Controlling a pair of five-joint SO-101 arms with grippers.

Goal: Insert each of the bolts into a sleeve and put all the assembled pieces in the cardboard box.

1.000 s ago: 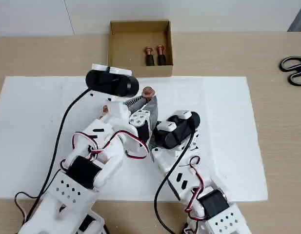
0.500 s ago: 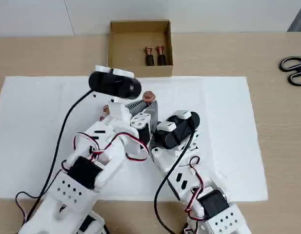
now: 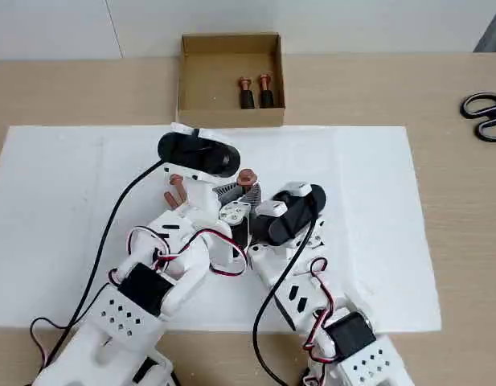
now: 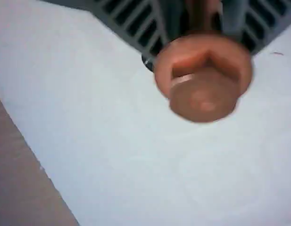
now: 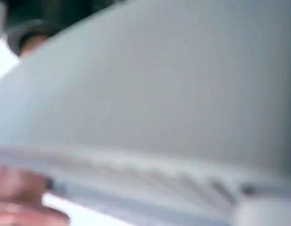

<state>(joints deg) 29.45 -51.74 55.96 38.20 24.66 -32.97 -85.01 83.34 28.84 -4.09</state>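
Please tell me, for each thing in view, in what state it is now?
Cardboard box: open, two assembled pieces inside.
Left tool: shut on a bolt.
Other two bolts: lying loose on the white sheet.

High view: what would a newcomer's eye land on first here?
The left arm and right arm crowd together in the middle of the white sheet, a copper bolt at their tips. Beyond the sheet, the box holds two assembled pieces side by side.
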